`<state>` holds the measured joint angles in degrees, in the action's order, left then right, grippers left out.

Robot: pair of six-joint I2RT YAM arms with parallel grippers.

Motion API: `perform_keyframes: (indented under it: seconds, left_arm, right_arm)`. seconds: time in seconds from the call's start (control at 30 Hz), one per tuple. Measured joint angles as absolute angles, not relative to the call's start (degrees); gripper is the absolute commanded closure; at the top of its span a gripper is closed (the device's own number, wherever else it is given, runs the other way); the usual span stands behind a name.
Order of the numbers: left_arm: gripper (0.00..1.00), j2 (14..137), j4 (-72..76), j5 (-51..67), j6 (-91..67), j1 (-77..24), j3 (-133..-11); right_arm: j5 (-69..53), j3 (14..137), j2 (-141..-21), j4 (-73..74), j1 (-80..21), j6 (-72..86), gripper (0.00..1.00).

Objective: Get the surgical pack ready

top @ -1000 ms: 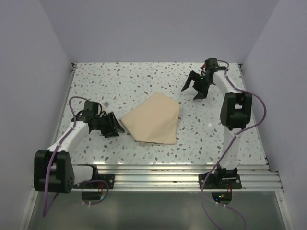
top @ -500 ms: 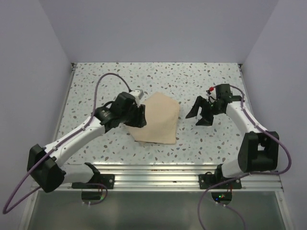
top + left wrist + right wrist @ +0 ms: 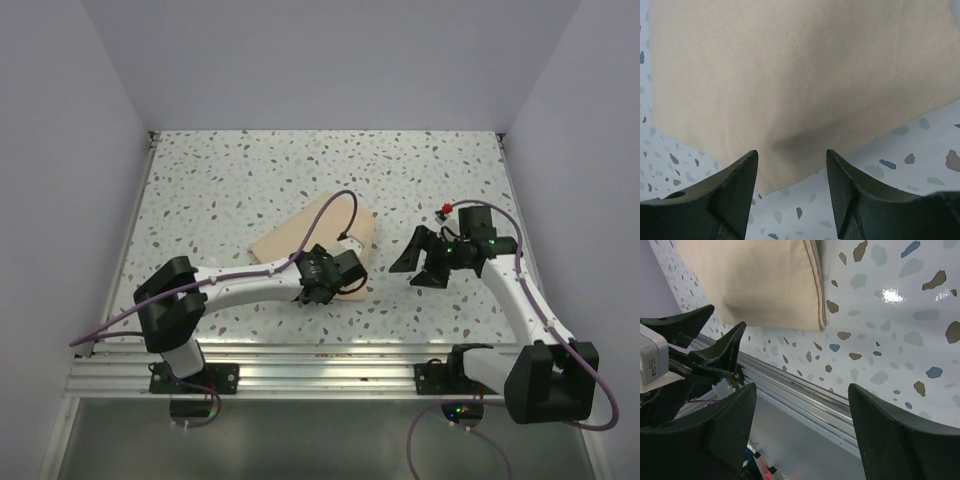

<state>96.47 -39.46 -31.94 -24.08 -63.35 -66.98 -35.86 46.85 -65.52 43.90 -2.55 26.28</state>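
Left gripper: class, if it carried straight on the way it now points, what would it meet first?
Most likely the surgical pack: in the left wrist view its tan corner lies directly ahead of the left gripper, between the open jaws. How high the jaws stand above the cloth is unclear.

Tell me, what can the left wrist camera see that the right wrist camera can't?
Only the left wrist view shows a shadowy dent in the surgical pack, close to its near edge. Only the right wrist view shows the pack's layered side edge, the metal rail and the right gripper, open. Both show the tan pack, the speckled table and the left gripper, open.
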Motion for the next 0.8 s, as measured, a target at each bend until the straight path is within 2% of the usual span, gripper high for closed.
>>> perform_keyframes:
  seconds: [0.33, 0.53, 0.73, 0.8]
  left_arm:
    - [0.38, 103.77, -44.05, -41.87, -29.82, -67.53, -68.05]
    - [0.42, 105.78, -45.8, -44.84, -33.08, -67.55, -68.12]
    - [0.55, 107.46, -46.19, -46.33, -33.89, -67.55, -69.49]
    - [0.64, 107.81, -46.35, -46.68, -33.93, -67.53, -69.89]
  right_arm:
    - [-37.28, 44.51, -62.96, 43.48, -2.55, 27.0, 0.22]
    - [-38.15, 44.1, -62.83, 43.29, -2.55, 27.0, 0.23]
    - [-38.74, 43.57, -62.83, 43.22, -2.57, 27.0, 0.23]
    - [-38.76, 43.57, -62.83, 43.22, -2.61, 27.0, 0.23]
